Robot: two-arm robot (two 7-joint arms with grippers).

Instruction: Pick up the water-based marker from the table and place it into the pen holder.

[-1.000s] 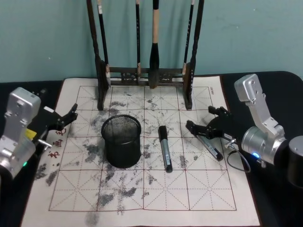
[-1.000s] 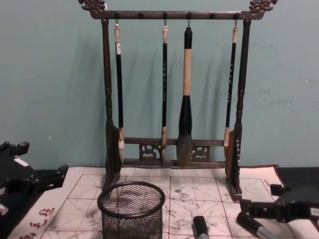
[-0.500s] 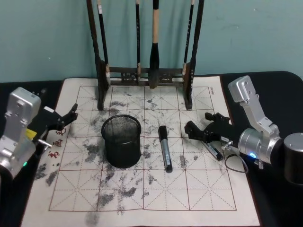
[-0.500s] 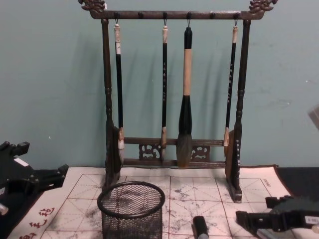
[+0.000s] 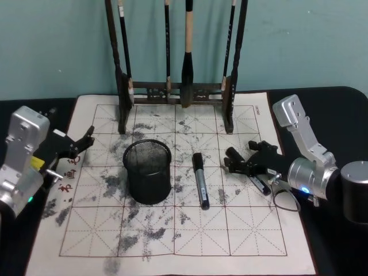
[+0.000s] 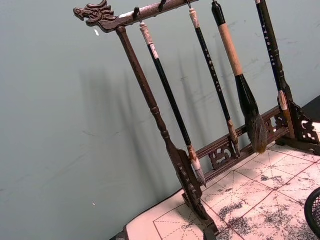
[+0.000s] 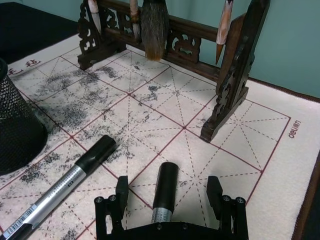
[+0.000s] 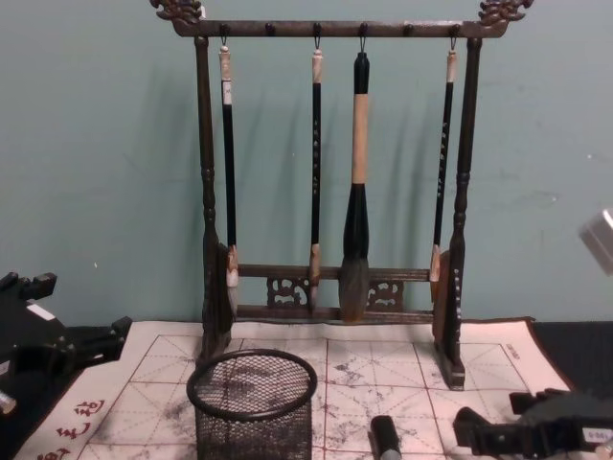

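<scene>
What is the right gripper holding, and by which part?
Nothing: the right gripper is open, straddling a marker on the mat without touching it.

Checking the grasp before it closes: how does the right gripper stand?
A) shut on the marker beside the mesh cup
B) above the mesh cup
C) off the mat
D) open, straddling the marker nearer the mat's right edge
D: the right gripper has its fingers apart with the right-hand marker between them; the other marker lies beside the pen holder; the left gripper waits at the left.
</scene>
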